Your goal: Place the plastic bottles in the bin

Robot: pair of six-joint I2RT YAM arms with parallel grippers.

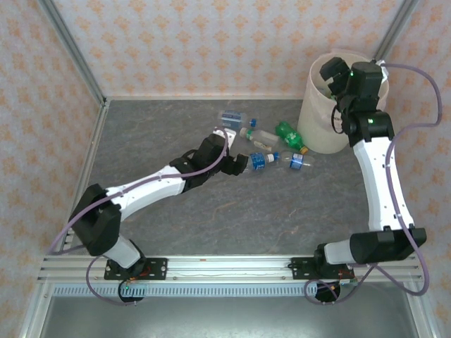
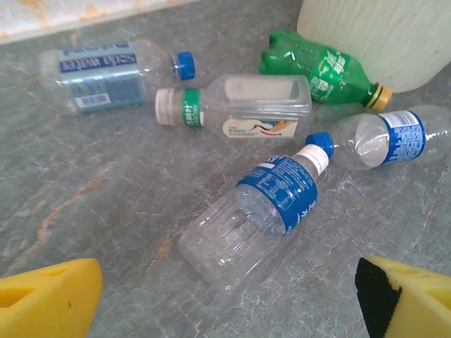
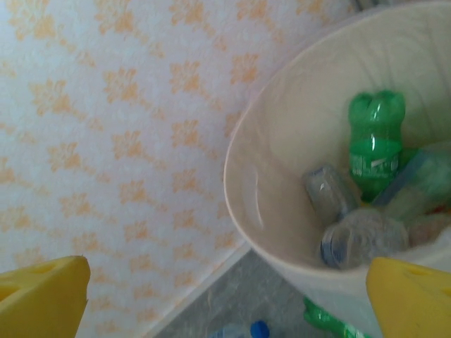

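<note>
- Lying on the table [image 2: 84,211], a clear blue-labelled bottle [image 2: 261,218] has its long axis diagonal, with the cap end toward the cream bin [image 2: 380,42].
- Left gripper [image 2: 229,292] hangs near its base, fingers wide apart, empty.
- Right gripper [image 3: 225,303] is over the bin, equally wide, empty.

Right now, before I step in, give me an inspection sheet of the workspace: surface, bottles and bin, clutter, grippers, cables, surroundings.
Surface: grey marbled table, no spills seen.
Job's things: five plastic bottles lie on the table beside the bin; more lie inside it, among them a green bottle.
Clutter: nothing seen.
Grippers: left gripper open, low over the nearest bottle; right gripper open, above the bin, holding nothing.
Cables: purple cables loop loosely off both arms, clear of the bottles.
Surroundings: patterned walls, metal frame.
</note>
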